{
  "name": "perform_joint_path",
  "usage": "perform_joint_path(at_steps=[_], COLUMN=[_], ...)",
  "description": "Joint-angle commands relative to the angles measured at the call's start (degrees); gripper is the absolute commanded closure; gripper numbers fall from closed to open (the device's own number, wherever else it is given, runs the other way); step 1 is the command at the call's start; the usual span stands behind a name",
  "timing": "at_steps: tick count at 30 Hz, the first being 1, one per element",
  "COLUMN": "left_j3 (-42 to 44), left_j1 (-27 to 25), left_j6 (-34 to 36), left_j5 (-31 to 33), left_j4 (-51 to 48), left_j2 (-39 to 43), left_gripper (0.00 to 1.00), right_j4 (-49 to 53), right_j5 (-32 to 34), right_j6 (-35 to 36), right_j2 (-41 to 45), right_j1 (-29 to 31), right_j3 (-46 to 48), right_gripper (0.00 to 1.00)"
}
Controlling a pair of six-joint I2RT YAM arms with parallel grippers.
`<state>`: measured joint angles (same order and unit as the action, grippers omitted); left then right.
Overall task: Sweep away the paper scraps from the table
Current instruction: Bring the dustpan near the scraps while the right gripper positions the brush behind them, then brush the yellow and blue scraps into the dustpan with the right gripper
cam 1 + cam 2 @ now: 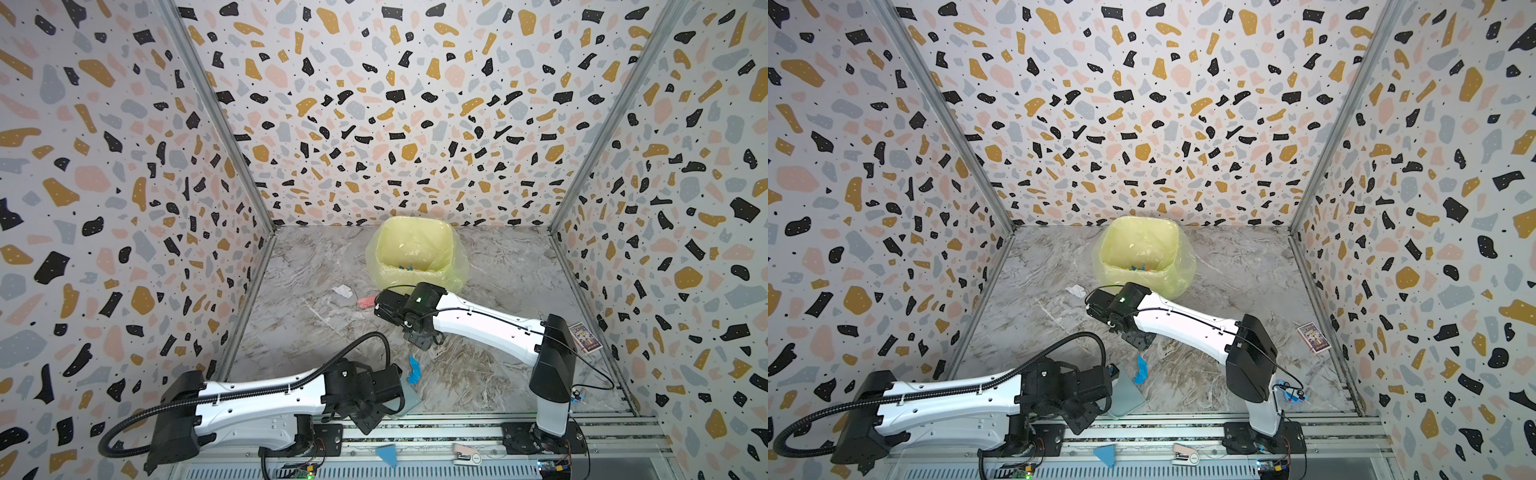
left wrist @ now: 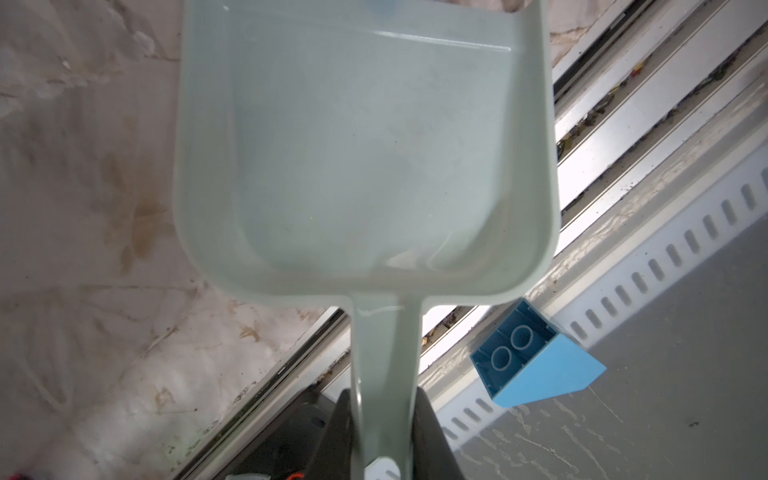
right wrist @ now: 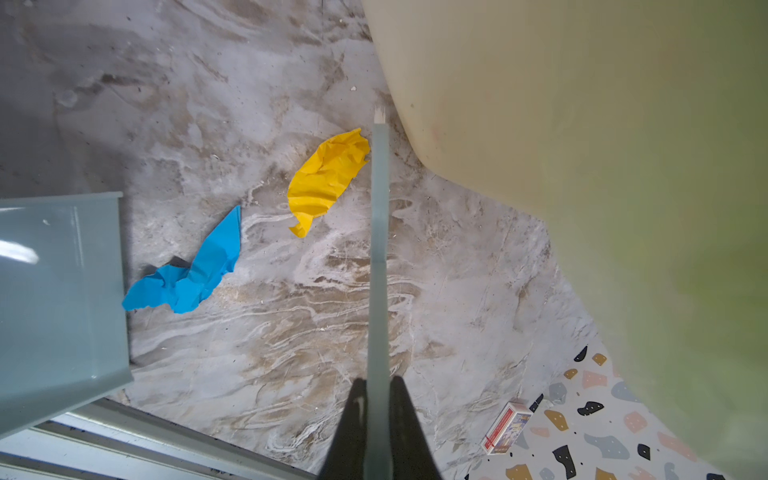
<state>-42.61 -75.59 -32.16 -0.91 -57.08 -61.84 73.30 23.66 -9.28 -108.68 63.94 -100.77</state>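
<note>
1. lying on its side on the metal rail (image 1: 436,428) in front of the table (image 1: 316,332), a blue toy brick (image 2: 532,365) sits apart from everything else.
2. the left gripper (image 2: 384,415) is clamped on the handle of a pale grey-green dustpan (image 2: 365,145). the pan is empty and sits at the table's near edge, with its mouth facing the middle of the table.
3. a blue scrap (image 3: 195,270) lies crumpled on the table just beside the pan's open mouth, seen in both top views.
4. the right gripper (image 3: 378,411) is pinched tight on a thin, flat, pale stick (image 3: 379,249) that points out past its fingers above the table. its arm reaches across toward the middle.
5. a small card box (image 1: 584,338) lies near the right wall, well apart from the scraps.
6. a yellow scrap (image 3: 324,183) lies just beside the stick's far end, between the blue scrap and the bin; i cannot tell whether they touch. the arm hides it in both top views.
7. a pink scrap (image 1: 366,301) and a white scrap (image 1: 343,291) lie farther back, near each other, left of the right wrist.
8. a bin (image 1: 415,245) lined with a yellow bag (image 1: 457,270) stands at the back, with a few blue bits inside.
</note>
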Motion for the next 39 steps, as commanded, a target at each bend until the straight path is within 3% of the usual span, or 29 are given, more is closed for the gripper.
perform_joint_path(at_steps=[1, 10, 22, 28, 33, 39], left_j3=[1.42, 2.43, 4.38, 5.87, 6.48, 6.99], left_j1=[-0.26, -0.26, -0.26, -0.26, -0.26, -0.26], left_j6=[-0.59, -2.66, -5.03, -5.80, -6.41, -7.12], left_j5=[-1.29, -0.58, -0.15, -0.33, -0.52, -0.16], left_j4=[1.18, 3.97, 5.72, 7.14, 8.09, 8.46], left_j2=[-0.12, -0.07, 1.31, 1.73, 1.99, 2.44], left_gripper=[0.89, 0.90, 0.90, 0.90, 0.91, 0.91], right_j4=[0.47, 0.24, 2.66, 2.51, 2.55, 2.48], right_j5=[1.08, -3.20, -12.40, -8.04, -7.36, -15.45], right_j6=[0.40, 0.94, -1.14, -6.46, -6.35, -6.68], right_j2=[0.49, 1.19, 2.39, 3.93, 1.28, 0.47], right_j1=[0.24, 0.91, 7.45, 4.30, 3.64, 4.86], right_j3=[-0.51, 1.72, -1.26, 1.16, 0.18, 0.67], right_gripper=[1.00, 1.00, 1.00, 1.00, 1.00, 1.00])
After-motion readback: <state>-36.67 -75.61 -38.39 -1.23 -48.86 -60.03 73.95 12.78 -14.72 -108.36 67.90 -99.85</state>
